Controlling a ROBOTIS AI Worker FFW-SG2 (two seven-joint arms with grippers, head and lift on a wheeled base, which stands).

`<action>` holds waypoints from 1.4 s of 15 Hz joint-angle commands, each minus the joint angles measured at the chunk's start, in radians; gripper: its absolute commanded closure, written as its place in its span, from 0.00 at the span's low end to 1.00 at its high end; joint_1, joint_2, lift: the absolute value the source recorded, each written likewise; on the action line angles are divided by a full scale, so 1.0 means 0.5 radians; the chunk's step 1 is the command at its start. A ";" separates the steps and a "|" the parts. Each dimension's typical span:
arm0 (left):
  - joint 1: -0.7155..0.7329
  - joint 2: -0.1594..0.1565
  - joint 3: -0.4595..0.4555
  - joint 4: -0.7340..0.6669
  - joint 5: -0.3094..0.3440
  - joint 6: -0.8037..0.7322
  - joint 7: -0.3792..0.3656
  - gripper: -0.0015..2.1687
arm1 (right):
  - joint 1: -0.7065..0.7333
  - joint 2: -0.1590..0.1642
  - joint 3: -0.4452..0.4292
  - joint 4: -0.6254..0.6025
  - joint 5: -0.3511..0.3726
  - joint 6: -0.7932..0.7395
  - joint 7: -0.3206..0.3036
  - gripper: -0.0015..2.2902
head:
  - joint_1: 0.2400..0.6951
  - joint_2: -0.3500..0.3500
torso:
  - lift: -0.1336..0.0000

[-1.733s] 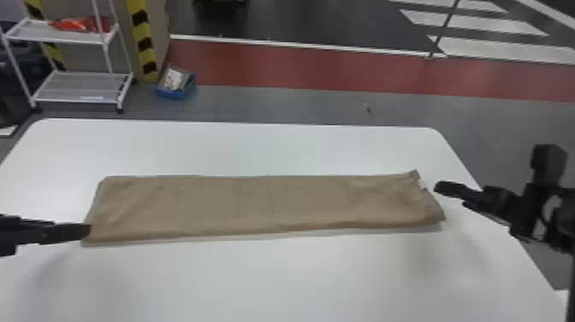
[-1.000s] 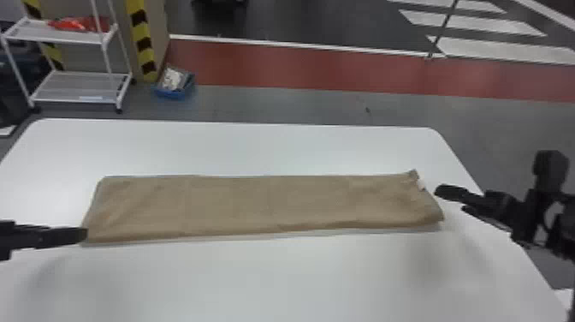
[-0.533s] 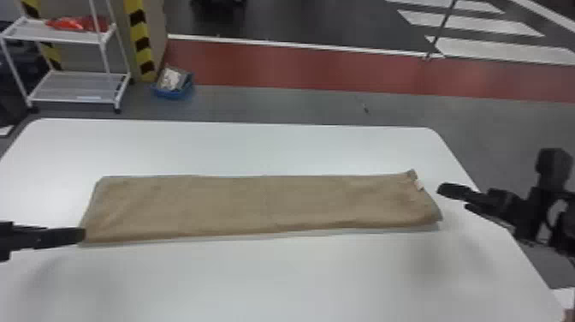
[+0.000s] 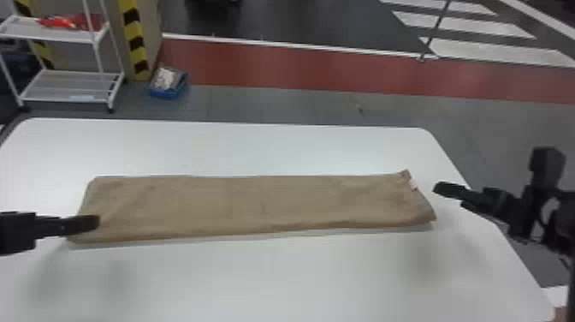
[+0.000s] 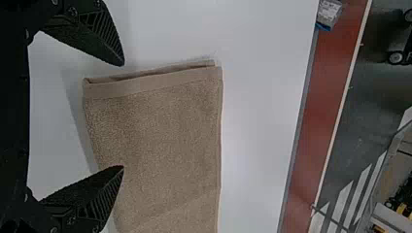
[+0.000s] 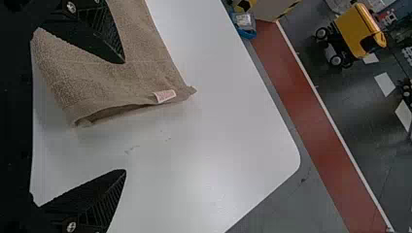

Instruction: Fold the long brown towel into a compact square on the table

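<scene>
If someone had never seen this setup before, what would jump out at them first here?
Most likely the long brown towel, stretched out lengthwise across the white table. Next, the two black end effectors at opposite sides: the left one at the towel's left end, the right one by its right end, where a small pale tag shows.

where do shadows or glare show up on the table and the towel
Head view: soft grey shadow patches on the white table, on the robot's side of the brown towel, near both its ends; left wrist view: a faint shadow beside the towel; right wrist view: dark inside the towel's open end; no harsh glare on the table in any view.
</scene>
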 commanded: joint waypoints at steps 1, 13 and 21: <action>-0.063 -0.021 -0.067 0.137 -0.022 -0.126 0.076 0.07 | 0.002 -0.022 -0.004 0.040 -0.002 -0.052 0.007 0.04 | 1.00 0.22 | 0.08; -0.195 -0.028 -0.156 0.385 -0.016 -0.230 0.143 0.34 | -0.047 -0.086 -0.007 0.286 -0.005 -0.298 0.016 0.04 | 1.00 0.17 | 0.08; -0.127 -0.028 -0.119 0.268 0.021 -0.230 0.146 0.88 | -0.105 -0.108 -0.001 0.421 0.013 -0.402 0.013 0.04 | 1.00 0.16 | 0.08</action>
